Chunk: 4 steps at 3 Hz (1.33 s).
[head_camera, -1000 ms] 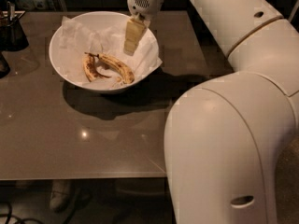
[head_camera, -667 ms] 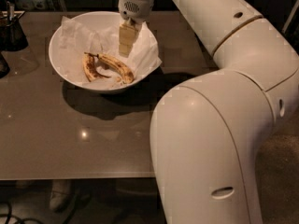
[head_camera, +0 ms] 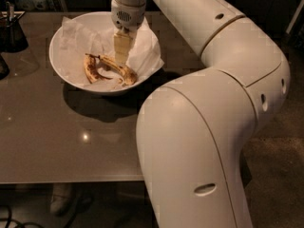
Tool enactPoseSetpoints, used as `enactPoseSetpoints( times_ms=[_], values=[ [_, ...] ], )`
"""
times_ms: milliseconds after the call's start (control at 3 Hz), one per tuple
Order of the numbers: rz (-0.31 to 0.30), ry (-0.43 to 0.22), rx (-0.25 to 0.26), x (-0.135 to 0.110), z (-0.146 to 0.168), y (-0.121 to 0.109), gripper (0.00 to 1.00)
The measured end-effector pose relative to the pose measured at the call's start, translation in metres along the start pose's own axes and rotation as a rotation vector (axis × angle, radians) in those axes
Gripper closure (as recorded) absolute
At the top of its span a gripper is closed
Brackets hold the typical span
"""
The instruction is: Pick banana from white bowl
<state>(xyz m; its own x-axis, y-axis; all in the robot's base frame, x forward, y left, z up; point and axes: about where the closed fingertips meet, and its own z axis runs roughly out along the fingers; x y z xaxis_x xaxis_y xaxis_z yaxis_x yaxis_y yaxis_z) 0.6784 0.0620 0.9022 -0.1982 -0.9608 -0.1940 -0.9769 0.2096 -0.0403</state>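
The white bowl (head_camera: 64, 68) stands on the grey table at the upper left, lined with crumpled white paper. Two bananas lie in it. The longer yellow, brown-speckled banana (head_camera: 119, 70) lies curved across the middle. Its thin stem points up-left. A shorter, darker banana (head_camera: 90, 71) lies to its left. My gripper (head_camera: 121, 53) hangs straight down into the bowl, just above and behind the middle of the longer banana. My arm comes in from the right and covers the bowl's far right rim.
A dark wire container (head_camera: 12, 28) stands at the table's far left, with another dark object (head_camera: 2, 66) at the left edge. The table's front edge (head_camera: 71, 180) runs along the bottom. My arm's large white body (head_camera: 199, 151) fills the right side.
My gripper has moved left and lower inside the bowl, from over the paper at the right rim to just above the longer banana. The bananas have not moved.
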Motion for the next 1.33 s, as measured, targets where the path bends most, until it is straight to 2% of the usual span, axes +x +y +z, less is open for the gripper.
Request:
enactPoseSetpoints(
  times_ms=[333, 667, 1000, 1333],
  values=[
    [-0.003, 0.029, -0.011, -0.004, 0.012, 0.000, 0.61],
    [-0.011, 0.041, -0.017, -0.008, 0.018, 0.000, 0.57],
    [-0.011, 0.044, -0.026, -0.010, 0.022, -0.001, 0.41],
    [-0.004, 0.040, -0.037, -0.011, 0.025, -0.001, 0.37]
  ],
)
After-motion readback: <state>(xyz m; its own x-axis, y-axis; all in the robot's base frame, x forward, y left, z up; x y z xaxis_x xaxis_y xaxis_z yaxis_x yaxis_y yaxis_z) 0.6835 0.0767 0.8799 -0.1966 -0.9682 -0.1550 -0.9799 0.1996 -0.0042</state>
